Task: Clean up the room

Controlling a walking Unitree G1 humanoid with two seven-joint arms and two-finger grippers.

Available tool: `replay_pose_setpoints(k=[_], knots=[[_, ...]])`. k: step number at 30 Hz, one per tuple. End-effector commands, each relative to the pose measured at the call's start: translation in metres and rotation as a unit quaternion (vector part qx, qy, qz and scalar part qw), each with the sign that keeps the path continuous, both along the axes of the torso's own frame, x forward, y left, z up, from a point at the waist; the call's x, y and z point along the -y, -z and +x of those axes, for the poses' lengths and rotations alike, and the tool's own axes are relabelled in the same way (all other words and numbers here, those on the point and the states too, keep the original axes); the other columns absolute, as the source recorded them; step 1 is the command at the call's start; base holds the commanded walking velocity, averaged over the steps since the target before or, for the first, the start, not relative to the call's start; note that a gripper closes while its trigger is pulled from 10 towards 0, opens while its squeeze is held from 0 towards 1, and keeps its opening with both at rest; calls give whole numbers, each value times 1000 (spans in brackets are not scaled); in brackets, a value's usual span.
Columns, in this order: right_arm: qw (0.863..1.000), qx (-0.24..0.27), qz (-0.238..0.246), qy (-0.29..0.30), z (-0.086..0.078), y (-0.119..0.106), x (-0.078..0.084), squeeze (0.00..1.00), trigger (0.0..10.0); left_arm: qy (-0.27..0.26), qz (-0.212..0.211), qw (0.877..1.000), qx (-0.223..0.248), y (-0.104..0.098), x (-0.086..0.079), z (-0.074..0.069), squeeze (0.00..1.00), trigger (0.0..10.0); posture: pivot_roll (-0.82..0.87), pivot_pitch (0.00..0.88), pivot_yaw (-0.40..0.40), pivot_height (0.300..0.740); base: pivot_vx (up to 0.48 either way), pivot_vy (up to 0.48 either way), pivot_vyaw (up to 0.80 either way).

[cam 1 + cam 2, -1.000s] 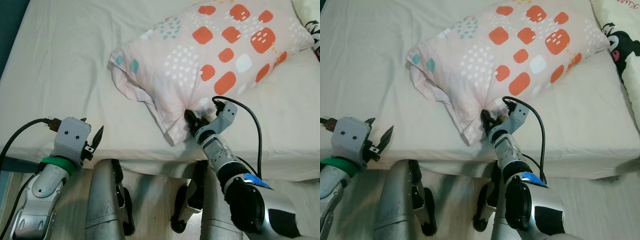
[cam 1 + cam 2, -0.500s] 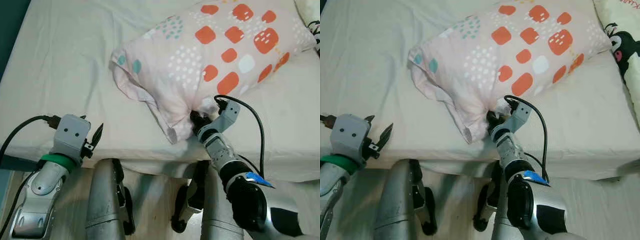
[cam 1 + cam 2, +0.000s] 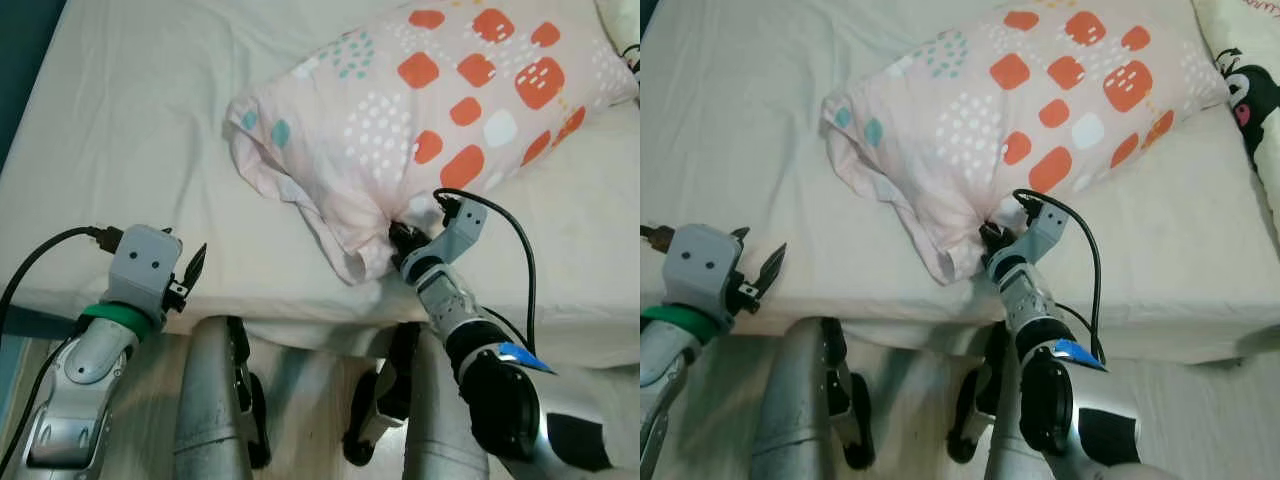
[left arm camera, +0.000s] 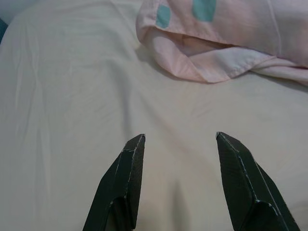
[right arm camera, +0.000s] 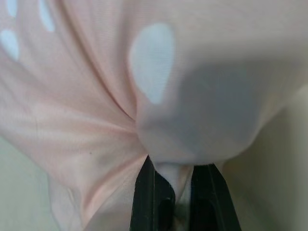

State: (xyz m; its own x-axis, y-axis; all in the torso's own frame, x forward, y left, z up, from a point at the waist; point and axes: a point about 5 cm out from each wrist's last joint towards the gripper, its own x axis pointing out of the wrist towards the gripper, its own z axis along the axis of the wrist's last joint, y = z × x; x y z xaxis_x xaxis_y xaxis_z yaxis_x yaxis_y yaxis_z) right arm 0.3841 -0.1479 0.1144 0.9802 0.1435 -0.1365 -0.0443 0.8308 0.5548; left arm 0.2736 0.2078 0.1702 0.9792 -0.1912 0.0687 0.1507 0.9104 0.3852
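Note:
A pale pink pillow (image 3: 420,110) with orange, white and teal patches lies slantwise on the cream bed sheet (image 3: 130,130). My right gripper (image 3: 403,238) is shut on a pinch of the pillowcase at its near lower edge; close up, the black fingers (image 5: 154,197) clamp a fold of pink cloth (image 5: 174,174). My left gripper (image 3: 192,272) hovers open over the bed's front edge, well left of the pillow. Its two black fingertips (image 4: 132,159) are spread above bare sheet, with the pillowcase's loose open end (image 4: 207,62) ahead of them.
A cream cloth with a black-and-white cartoon print (image 3: 1250,95) lies at the bed's far right. The mattress front edge (image 3: 300,310) runs just before my silver legs (image 3: 215,400). A dark blue strip (image 3: 25,60) borders the bed on the left. Wooden floor shows below.
The right gripper, holding the pillowcase, has drawn a little to the right and toward me, and the pillow's near corner followed. The left arm has hardly moved.

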Motion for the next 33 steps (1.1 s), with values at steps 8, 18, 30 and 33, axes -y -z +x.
replay_pose_setpoints(k=[8,18,30,33], knots=[[991,23,-35,-127,-5,3,-19,0,0,-42,-20,999,-18,21,0,15,0,10000,170,293,-32,552,0,0,0],[931,92,-55,-348,-29,0,-54,0,0,-135,-98,986,11,14,-17,43,0,10000,76,212,-17,552,0,0,0],[819,113,-48,-561,-91,2,-90,0,0,-164,-101,980,48,-2,-24,65,0,10000,63,196,-11,552,0,0,0],[776,112,-35,-620,-115,-4,-90,0,0,-170,-99,979,57,-6,-29,69,0,10000,59,196,-10,552,0,0,0]])
